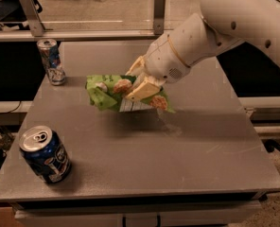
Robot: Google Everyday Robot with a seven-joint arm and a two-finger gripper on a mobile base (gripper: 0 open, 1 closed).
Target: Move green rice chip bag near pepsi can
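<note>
My gripper is shut on the green rice chip bag and holds it in the air above the middle of the grey table. The bag hangs to the left of the fingers, its chip pictures showing. The pepsi can, squat and dark blue with a silver top, stands at the front left of the table, below and left of the bag. My white arm reaches in from the upper right.
A slimmer silver-blue can with red marks stands at the back left corner. A metal rail with upright posts runs behind the table. The table's front edge is close below the pepsi can.
</note>
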